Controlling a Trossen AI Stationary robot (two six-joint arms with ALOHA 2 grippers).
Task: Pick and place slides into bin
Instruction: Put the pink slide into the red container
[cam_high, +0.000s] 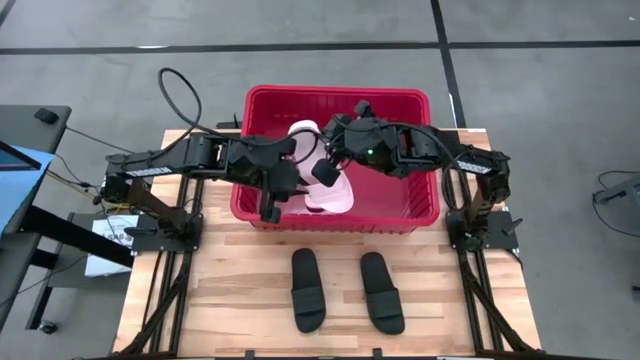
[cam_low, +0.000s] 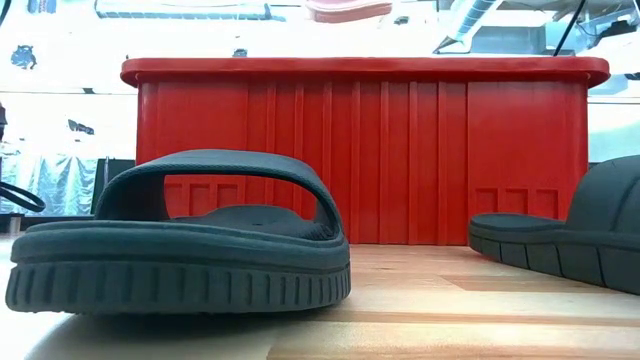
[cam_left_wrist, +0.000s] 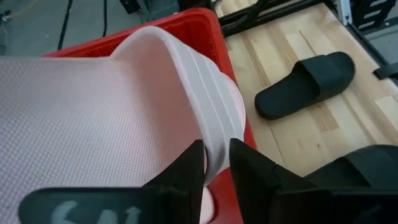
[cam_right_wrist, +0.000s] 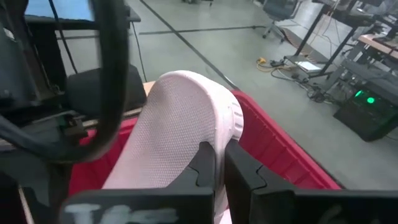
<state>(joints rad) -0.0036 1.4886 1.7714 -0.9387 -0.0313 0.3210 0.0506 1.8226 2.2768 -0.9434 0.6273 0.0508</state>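
We're looking in on a robotics lab or workshop here: a butcher-block wooden counter (cam_high: 250, 290) stands on a bare grey concrete floor (cam_high: 560, 90) marked with dark lines, and two dark robot arms are bolted to black metal frames (cam_high: 160, 225) at its sides, with a thick black cable (cam_high: 180, 95) looping off the back. Past the counter we can see an office chair (cam_right_wrist: 280, 9) on casters, desks along the far side (cam_right_wrist: 367, 37), cables trailing over the floor (cam_right_wrist: 298, 65) and a black box with a glowing green light (cam_right_wrist: 367, 109). From counter height we catch exposed ducting overhead (cam_low: 500, 20).
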